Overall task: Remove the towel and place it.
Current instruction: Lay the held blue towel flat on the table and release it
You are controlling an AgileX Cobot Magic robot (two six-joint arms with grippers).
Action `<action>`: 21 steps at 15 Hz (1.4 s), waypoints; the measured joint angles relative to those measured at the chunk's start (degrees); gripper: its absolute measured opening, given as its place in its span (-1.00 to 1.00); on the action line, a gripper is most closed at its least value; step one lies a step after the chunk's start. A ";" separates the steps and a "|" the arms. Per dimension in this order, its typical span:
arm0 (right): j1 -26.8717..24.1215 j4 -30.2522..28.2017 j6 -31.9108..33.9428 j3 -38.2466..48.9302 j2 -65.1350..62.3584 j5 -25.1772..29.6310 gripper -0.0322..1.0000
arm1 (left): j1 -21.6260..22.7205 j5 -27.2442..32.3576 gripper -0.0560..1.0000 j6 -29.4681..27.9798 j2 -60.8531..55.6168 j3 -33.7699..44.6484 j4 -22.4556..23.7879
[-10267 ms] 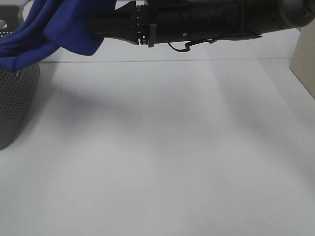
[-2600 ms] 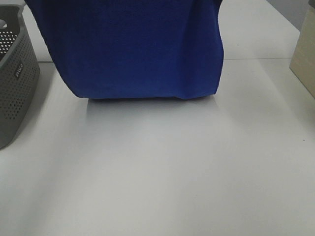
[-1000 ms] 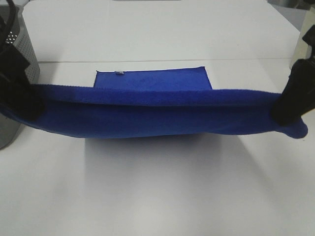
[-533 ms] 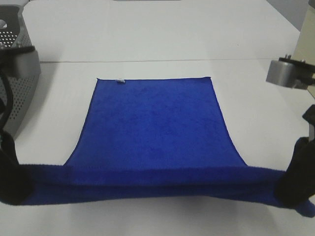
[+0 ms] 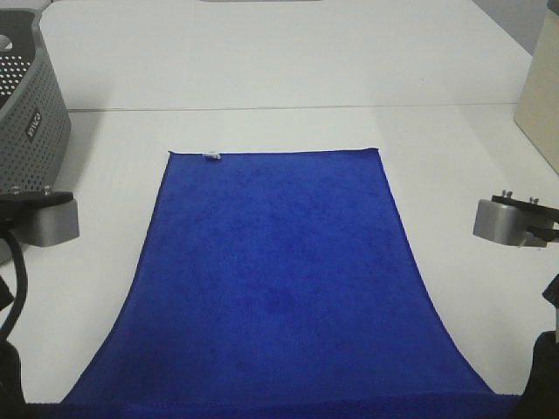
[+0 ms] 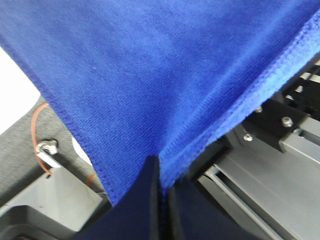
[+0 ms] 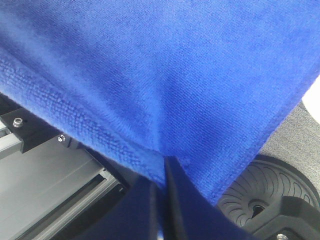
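White tabletop (image 5: 262, 78) fills high view. At tools: left gripper (image 6: 157, 172) clamped on towel (image 5: 271, 271) at one near corner, jaws pinched tight over hem; right gripper (image 7: 164, 170) likewise on opposite near corner. Cloth spread flat mid-table, far edge with white tag (image 5: 210, 157) lying on surface, near edge held at table front. Likely handling: soft, light, limp, plush easy to pinch; no stiffness, so corners best hold, both together for flat lay. Beyond: grey perforated basket (image 5: 35, 131) far left, apart from towel; inside mostly out of view, contents untellable.
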 joint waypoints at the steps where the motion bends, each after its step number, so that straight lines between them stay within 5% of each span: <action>1: 0.00 0.00 0.00 0.06 0.00 0.00 -0.90 | 0.00 0.00 -0.89 0.00 0.00 0.97 -0.86; 21: 0.00 2.29 3.38 2.98 19.37 -0.34 -0.90 | 0.00 -0.34 -0.89 2.23 16.96 3.27 -2.69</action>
